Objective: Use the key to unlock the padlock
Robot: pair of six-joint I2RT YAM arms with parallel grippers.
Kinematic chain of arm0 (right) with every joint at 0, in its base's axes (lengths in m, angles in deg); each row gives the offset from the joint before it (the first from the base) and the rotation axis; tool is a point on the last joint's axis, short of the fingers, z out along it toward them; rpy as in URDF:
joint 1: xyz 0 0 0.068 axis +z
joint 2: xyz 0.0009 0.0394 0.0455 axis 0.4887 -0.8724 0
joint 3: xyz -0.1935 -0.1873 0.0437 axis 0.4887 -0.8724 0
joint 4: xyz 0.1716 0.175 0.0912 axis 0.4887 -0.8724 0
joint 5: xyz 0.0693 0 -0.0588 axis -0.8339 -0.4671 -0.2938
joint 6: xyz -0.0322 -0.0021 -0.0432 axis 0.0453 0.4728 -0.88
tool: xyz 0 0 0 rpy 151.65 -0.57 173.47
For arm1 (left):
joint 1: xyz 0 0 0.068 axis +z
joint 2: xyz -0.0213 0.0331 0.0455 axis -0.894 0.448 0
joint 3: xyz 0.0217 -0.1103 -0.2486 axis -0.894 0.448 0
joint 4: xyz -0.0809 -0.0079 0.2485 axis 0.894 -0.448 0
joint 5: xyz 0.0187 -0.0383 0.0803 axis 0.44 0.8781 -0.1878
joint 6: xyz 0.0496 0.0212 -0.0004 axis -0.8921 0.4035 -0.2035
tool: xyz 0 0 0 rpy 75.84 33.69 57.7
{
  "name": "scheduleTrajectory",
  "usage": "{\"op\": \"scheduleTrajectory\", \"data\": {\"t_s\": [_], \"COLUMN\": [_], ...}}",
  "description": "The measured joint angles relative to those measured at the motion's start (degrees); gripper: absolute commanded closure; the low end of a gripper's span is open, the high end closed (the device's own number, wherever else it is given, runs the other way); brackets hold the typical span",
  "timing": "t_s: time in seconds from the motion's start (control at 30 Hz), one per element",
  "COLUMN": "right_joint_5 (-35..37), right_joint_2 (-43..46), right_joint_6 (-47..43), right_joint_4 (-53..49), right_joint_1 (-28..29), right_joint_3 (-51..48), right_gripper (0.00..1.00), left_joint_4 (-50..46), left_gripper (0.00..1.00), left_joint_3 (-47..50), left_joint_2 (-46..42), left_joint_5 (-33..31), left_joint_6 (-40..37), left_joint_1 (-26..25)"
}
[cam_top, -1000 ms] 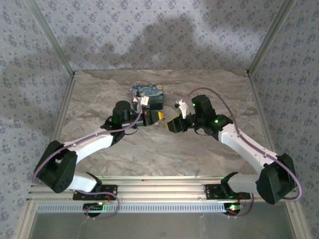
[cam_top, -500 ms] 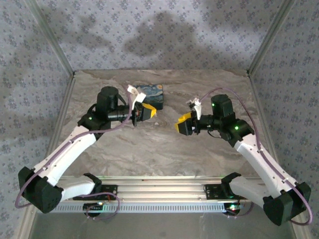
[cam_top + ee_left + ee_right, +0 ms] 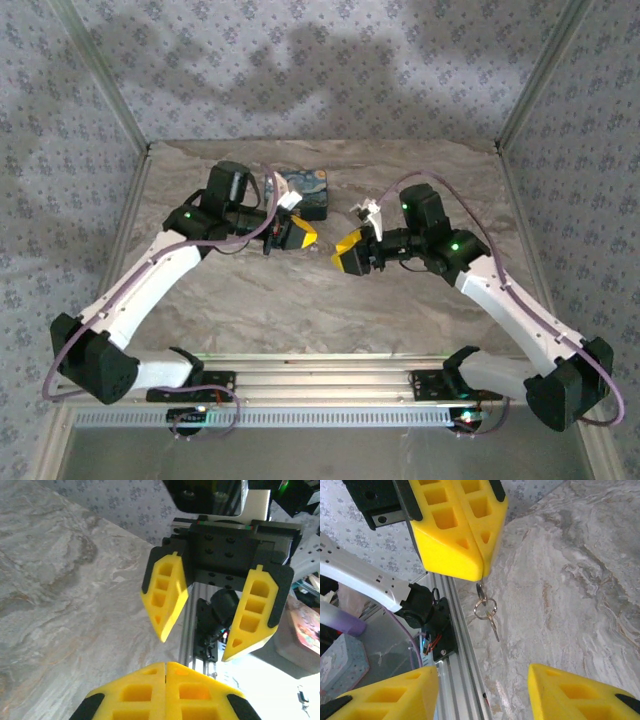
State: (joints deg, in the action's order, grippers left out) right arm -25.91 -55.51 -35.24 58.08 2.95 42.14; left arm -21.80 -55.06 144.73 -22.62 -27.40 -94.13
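My left hand [image 3: 476, 562] is clenched on the key [image 3: 481, 594]. The key's head, with the ring through it, sticks out past the fingertips. A ring [image 3: 485, 608] and a second slim piece [image 3: 494, 629] hang off its end above the worktop [image 3: 570, 580]. My right hand [image 3: 347, 258] is released, fingers spread wide, facing the left one tip to tip with a gap between them. From above, both arms reach in with elbows bent outward, hands pointing at each other near mid-worktop. A dark blue painted box lies flat toward the back, just behind the left hand, its long side running left to right.
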Motion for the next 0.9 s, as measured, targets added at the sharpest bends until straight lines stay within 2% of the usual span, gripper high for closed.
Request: {"op": "scheduleTrajectory", "data": {"t_s": [0.27, 0.53, 0.67, 0.8, 0.9], "right_joint_5": [0.85, 1.53, 1.49, 0.98, 0.11], "right_joint_2": [-3.39, -5.92, -6.93, -7.52, -7.52], "right_joint_6": [0.07, 0.92, 1.27, 1.60, 2.32], "right_joint_4": [2.49, 4.33, 5.03, 5.68, 6.21], "right_joint_1": [2.45, 3.17, 3.54, 3.85, 3.96], "right_joint_3": [0.52, 1.81, 2.14, 2.23, 2.25], "right_gripper": [0.52, 0.59, 0.73, 0.98, 1.00], "left_joint_4": [-1.62, -2.78, -2.80, -2.80, -2.78], "left_gripper": [1.00, 1.00, 1.00, 1.00, 1.00], "left_joint_3": [-1.09, -1.09, -1.09, -1.09, -1.09], "left_joint_2": [1.81, 2.80, 2.80, 2.97, 2.97], "left_joint_5": [3.48, 3.98, 3.98, 3.91, 3.85], "left_joint_6": [-0.87, -0.98, -0.98, -1.01, -1.01], "left_joint_1": [0.00, 0.00, 0.00, 0.13, 0.39]}}
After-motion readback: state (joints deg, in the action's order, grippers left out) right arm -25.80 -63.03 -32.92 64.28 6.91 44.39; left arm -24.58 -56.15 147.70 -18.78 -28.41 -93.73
